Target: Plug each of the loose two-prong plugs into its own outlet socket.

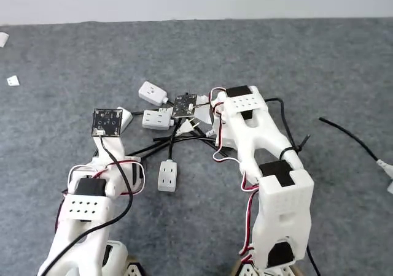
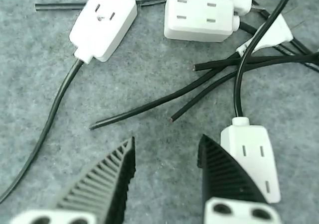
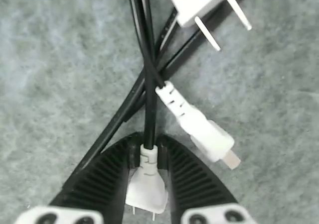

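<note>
Right wrist view: my right pincer (image 3: pixel 148 152), clenched on a two-prong plug (image 3: pixel 146 186), should bring it square to an outlet socket (image 1: pixel 167 175).

Grey felt table (image 1: pixel 307 61). Far outlet block (image 1: pixel 152 92) just beside middle outlet block (image 1: pixel 156 119). Near outlet block (image 1: pixel 167 175) between left arm (image 1: pixel 86 208) and right arm (image 1: pixel 264 141) (black cords (image 1: pixel 184 142) tangled around).

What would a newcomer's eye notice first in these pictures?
The right arm's jaws clamp a white two-prong plug. Black cords tangle mid-table among white outlet sockets. The left arm's jaws stand open beside the nearest socket.
</note>
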